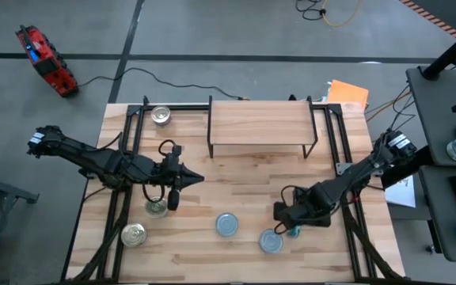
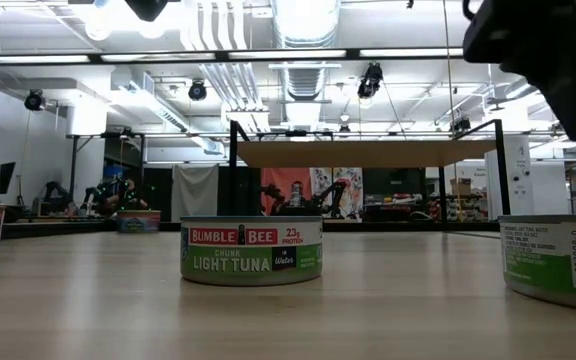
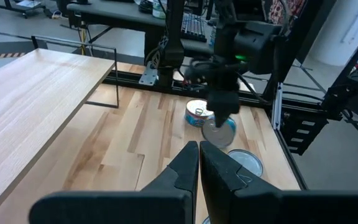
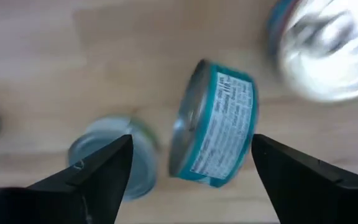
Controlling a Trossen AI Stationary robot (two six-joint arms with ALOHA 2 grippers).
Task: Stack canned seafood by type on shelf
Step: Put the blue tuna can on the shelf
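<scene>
Nearest the low camera stood a Bumble Bee tuna tin, upright on its flat base on the tabletop, with a green-labelled tin just to one side of it. The shelf stood far behind them at the back of the table, with nothing on its plank.

The right gripper hung low over the front right of the table, and its fingers were spread wide. Between them lay a teal-labelled tin tipped up on its edge. Its printed wall faced the wrist camera and one silver face was turned toward one finger. Its short axis ran roughly from finger to finger, a little tilted, and bare wood showed on both sides, so neither finger touched it. The tin was fairly sharp in that view, but whether it rested on its rim or was toppling could not be told. A pale-topped tin and a shiny-topped tin lay flat close by.

This tin lay well forward of the right part of the shelf, and the right arm was plainly the nearer one. Closing on it would probably have pinched it face to face.

The left gripper waited at the left of the table above another tin, its fingers pressed together with nothing between them.
</scene>
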